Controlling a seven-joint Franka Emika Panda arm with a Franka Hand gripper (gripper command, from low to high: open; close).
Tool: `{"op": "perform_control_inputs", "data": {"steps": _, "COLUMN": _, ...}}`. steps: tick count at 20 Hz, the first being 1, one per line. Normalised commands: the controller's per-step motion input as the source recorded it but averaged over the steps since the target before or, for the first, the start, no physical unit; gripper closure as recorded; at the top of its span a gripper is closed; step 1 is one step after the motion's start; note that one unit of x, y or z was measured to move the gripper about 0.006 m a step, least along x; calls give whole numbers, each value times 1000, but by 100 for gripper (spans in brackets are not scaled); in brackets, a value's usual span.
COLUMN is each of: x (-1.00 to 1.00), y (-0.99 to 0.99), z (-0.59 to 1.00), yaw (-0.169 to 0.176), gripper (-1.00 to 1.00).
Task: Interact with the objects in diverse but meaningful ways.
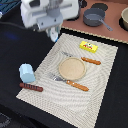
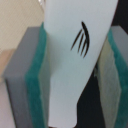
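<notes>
Gripping a white piece (image 2: 75, 60) between the gripper's (image 1: 54, 34) green pads (image 2: 36, 95), I hover at upper left above the mat (image 1: 45, 65); its tilt suggests it could slip onto the plate (image 1: 71, 68).

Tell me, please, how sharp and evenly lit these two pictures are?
Exterior view: soft and low in detail, evenly lit without glare; the gripper is blurred, the placemat and yellow packet readable. Wrist view: very close and out of focus, filled by a white piece between green-padded fingers.
</notes>
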Motion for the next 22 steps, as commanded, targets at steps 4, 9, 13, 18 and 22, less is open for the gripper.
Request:
{"op": "perform_control_inputs", "data": {"steps": 4, "x": 665, "y": -218, "z": 471, "yaw": -50, "gripper": 100}}
{"op": "perform_control_inputs", "data": {"steps": 9, "x": 830, "y": -510, "z": 204, "yaw": -76, "gripper": 100}}
{"op": "perform_control_inputs", "data": {"steps": 13, "x": 786, "y": -564, "z": 5, "yaw": -64, "gripper": 100}}
{"op": "perform_control_inputs", "data": {"steps": 18, "x": 890, "y": -313, "z": -17, "yaw": -21, "gripper": 100}}
{"op": "perform_control_inputs", "data": {"steps": 22, "x": 979, "y": -104, "z": -59, "yaw": -6, "gripper": 100}}
